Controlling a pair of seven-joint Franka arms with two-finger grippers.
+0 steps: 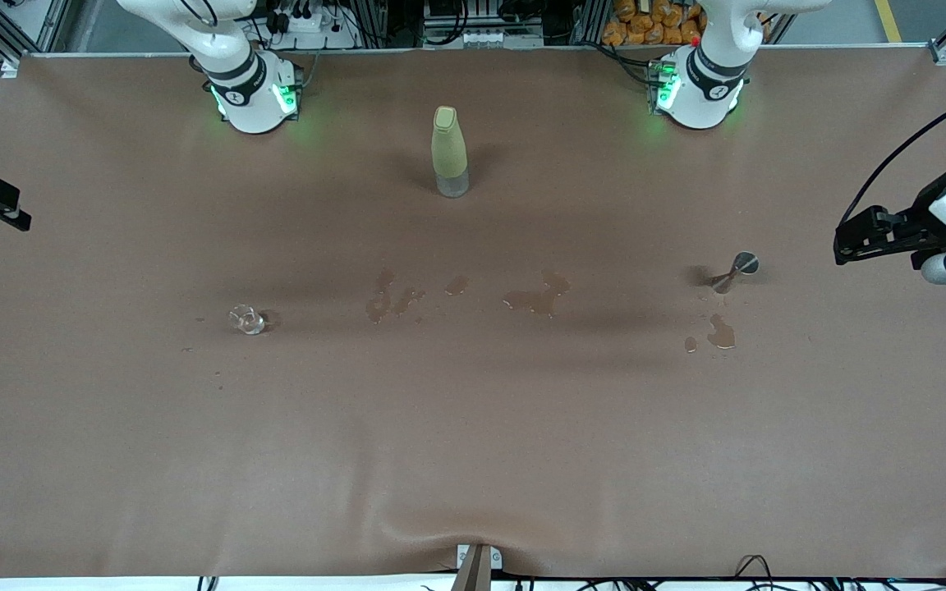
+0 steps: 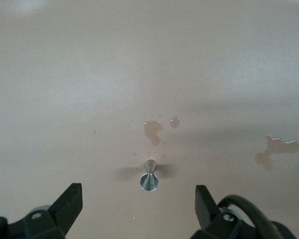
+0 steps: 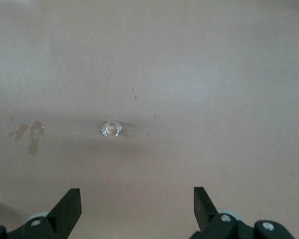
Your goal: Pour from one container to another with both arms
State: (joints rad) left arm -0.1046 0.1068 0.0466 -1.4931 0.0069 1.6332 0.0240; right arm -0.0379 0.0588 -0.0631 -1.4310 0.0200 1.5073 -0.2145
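A clear glass cup (image 1: 248, 319) sits on the brown table toward the right arm's end; in the right wrist view the glass cup (image 3: 111, 129) lies well ahead of my open right gripper (image 3: 137, 193). A silver jigger (image 1: 736, 271) rests toward the left arm's end, its mouth facing my open left gripper (image 2: 138, 191) in the left wrist view, where the jigger (image 2: 149, 177) is just ahead of the fingertips. Whether it stands or lies I cannot tell. The left gripper (image 1: 847, 240) hangs over the table's end beside the jigger. The right gripper (image 1: 5, 209) hangs over the other end. Both hold nothing.
A tall yellow-green bottle (image 1: 449, 152) stands mid-table between the arm bases. Brown spill patches (image 1: 719, 332) mark the cloth near the jigger and across the middle (image 1: 539, 297) (image 1: 391, 297). The table cloth (image 1: 473, 460) is bare toward the front camera.
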